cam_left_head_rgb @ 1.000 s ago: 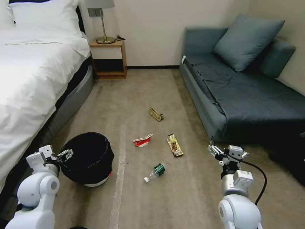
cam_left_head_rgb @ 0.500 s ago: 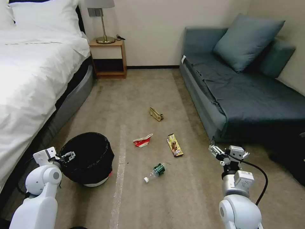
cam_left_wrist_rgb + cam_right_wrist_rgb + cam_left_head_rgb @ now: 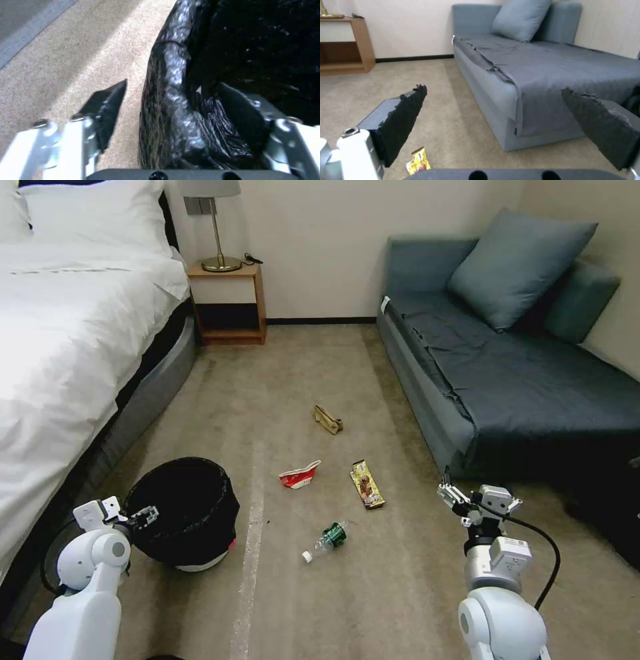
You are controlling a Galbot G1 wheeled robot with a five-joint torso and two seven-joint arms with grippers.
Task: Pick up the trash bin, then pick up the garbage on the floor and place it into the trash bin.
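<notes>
The trash bin [image 3: 183, 510], round and lined with a crinkly black bag, stands on the carpet near the bed. My left gripper [image 3: 143, 513] is open astride its near-left rim [image 3: 168, 117]. One finger [image 3: 108, 107] is outside the rim and the other is inside against the liner. The garbage lies to the bin's right: a crushed bottle [image 3: 327, 540], a red-and-white carton [image 3: 300, 474], a yellow wrapper [image 3: 367, 485] and a tan paper bag [image 3: 328, 420]. My right gripper [image 3: 460, 497] hangs open above the floor near the sofa, holding nothing, with the wrapper [image 3: 418, 161] on the floor off to its left.
A white bed [image 3: 60, 353] runs along the left, close behind the bin. A blue sofa [image 3: 533, 387] fills the right side. A wooden nightstand [image 3: 230, 303] with a lamp stands at the back wall. Open carpet [image 3: 373, 607] lies in front.
My left arm has sunk lower and drawn in, and its gripper has settled slightly down over the bin's rim. The right arm, the bin and the litter have stayed put.
</notes>
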